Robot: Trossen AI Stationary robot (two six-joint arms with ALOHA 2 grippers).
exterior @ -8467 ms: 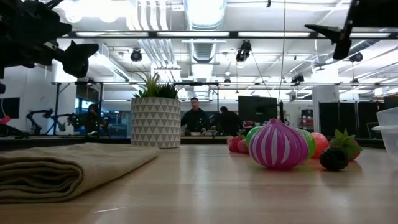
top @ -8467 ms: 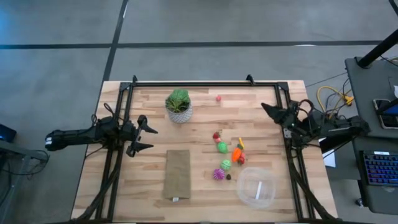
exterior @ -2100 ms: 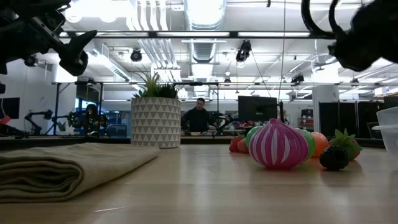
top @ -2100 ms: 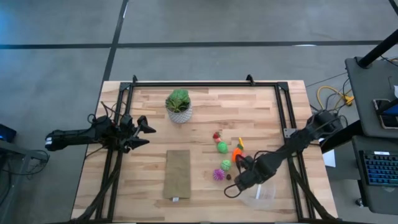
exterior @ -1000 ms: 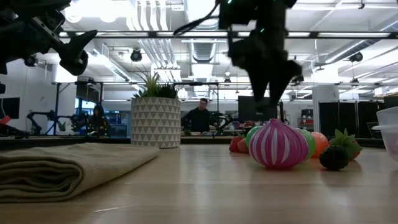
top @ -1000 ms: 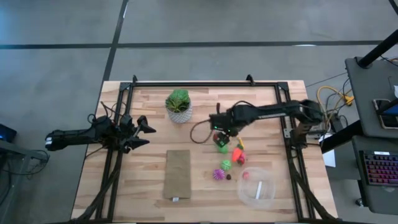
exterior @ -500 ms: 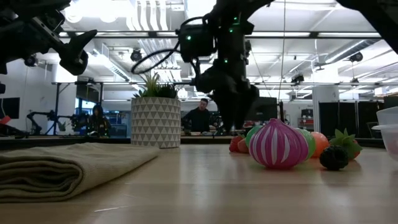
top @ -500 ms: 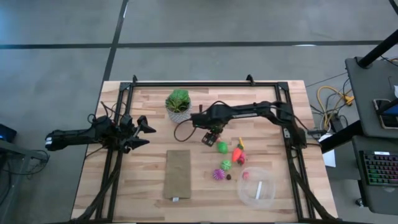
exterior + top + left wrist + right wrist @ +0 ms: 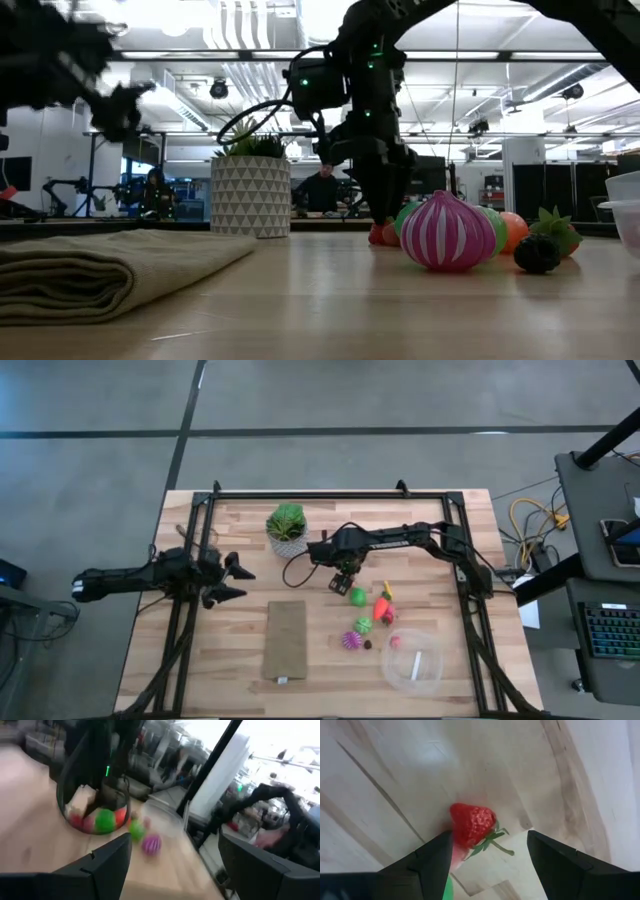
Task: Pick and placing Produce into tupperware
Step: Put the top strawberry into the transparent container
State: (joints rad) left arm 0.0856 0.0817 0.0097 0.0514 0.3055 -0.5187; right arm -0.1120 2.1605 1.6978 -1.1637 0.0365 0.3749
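Mostly unfinished: one small red piece is seen inside the clear round container (image 9: 412,662).
Green, orange and magenta toys (image 9: 362,625) lie beside it; a strawberry (image 9: 472,825) is framed between the open fingers of the right gripper (image 9: 343,579). The left gripper (image 9: 236,581) is held open at the table's left edge.

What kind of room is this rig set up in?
Probably a robotics lab or workshop. The low view shows open ceiling ducts and strip lights, people at benches behind the table, and another robot arm far off.
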